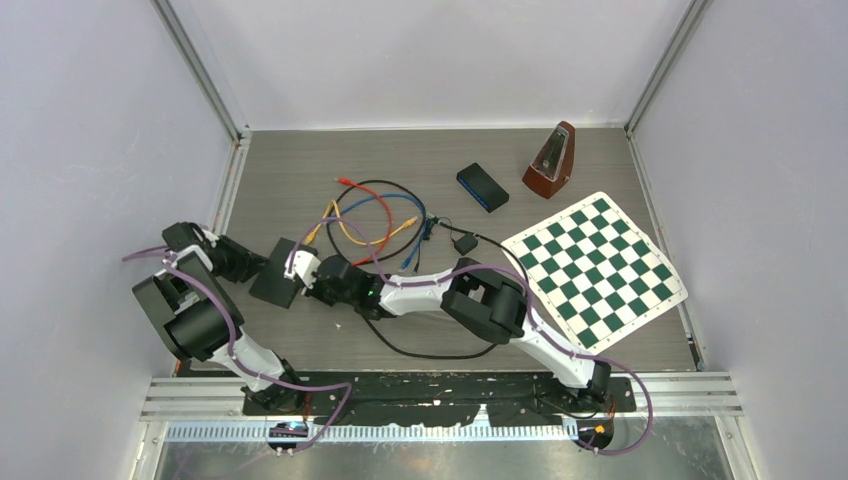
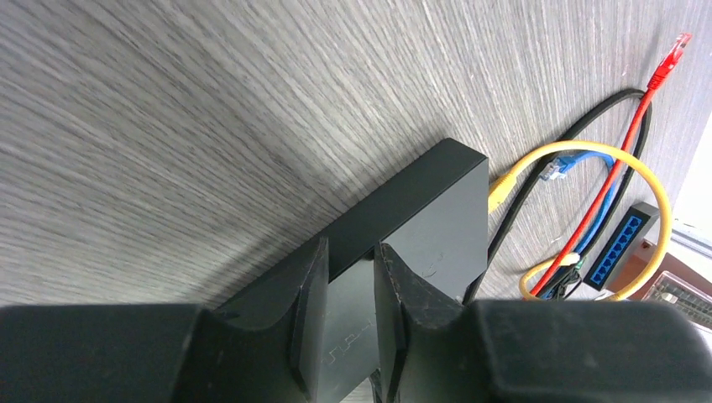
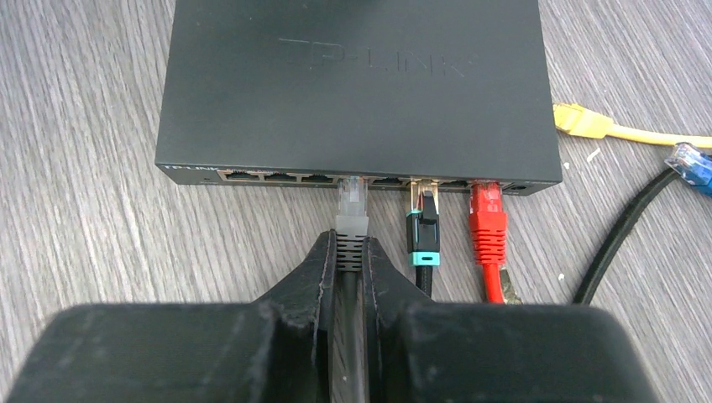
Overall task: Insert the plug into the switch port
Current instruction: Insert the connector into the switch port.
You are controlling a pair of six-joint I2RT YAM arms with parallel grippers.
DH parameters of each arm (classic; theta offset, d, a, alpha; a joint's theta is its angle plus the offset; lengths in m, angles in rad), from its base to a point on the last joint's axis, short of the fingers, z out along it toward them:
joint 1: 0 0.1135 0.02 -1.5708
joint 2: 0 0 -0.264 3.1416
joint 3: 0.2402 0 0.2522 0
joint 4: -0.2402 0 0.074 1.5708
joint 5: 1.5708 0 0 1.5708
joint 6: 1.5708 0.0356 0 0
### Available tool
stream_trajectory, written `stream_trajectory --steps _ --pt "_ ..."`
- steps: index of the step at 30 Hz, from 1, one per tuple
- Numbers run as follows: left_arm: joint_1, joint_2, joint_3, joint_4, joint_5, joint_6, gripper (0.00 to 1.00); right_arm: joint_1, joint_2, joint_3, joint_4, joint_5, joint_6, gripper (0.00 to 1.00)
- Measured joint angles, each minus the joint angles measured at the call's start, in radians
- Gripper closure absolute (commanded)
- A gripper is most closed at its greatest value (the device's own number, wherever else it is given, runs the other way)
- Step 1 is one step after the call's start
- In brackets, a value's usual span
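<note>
A black network switch [image 3: 353, 84] lies on the table, its port row facing my right wrist camera. It also shows in the top view [image 1: 277, 272] and in the left wrist view [image 2: 420, 214]. My left gripper [image 2: 350, 277] is closing, still partly open, at the switch's rear edge. My right gripper [image 3: 350, 256] is shut on a grey plug [image 3: 352, 206] with a clear tip, whose tip sits at or in a middle port. A black-and-teal plug [image 3: 424, 231] and a red plug [image 3: 488, 227] sit in ports to its right.
Loose yellow [image 3: 579, 120], blue [image 3: 690, 164], red [image 2: 663, 71] and black [image 3: 625, 231] cables lie right of the switch. A second switch with blue ports [image 1: 482, 187], a metronome [image 1: 550, 160] and a checkerboard [image 1: 592, 270] lie farther right.
</note>
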Motion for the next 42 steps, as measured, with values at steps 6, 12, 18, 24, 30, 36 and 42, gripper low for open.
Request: stream_trajectory --steps 6,12,18,24,30,36,42 --pt "0.005 0.0 0.0 0.039 -0.005 0.017 0.77 -0.016 0.034 0.066 -0.025 -0.044 0.003 0.95" --pt "0.005 0.028 0.002 0.1 0.019 0.022 0.78 -0.031 0.072 0.173 -0.121 -0.074 0.014 0.95" --pt "0.001 0.044 0.01 0.155 0.021 0.025 0.8 -0.043 0.135 0.328 -0.256 -0.115 0.026 0.95" --pt "-0.004 0.049 0.012 0.169 0.022 0.024 0.82 -0.053 0.143 0.349 -0.274 -0.129 0.045 0.95" --pt "-0.004 0.047 0.019 0.159 0.018 0.017 0.78 -0.058 0.129 0.282 -0.187 -0.128 0.048 0.93" --pt "-0.008 -0.027 0.021 0.055 0.009 -0.054 0.67 -0.068 0.08 0.132 -0.019 -0.141 0.055 0.8" --pt "-0.021 -0.036 0.082 -0.19 -0.012 -0.062 0.58 -0.086 0.047 0.05 0.048 -0.166 0.044 0.69"
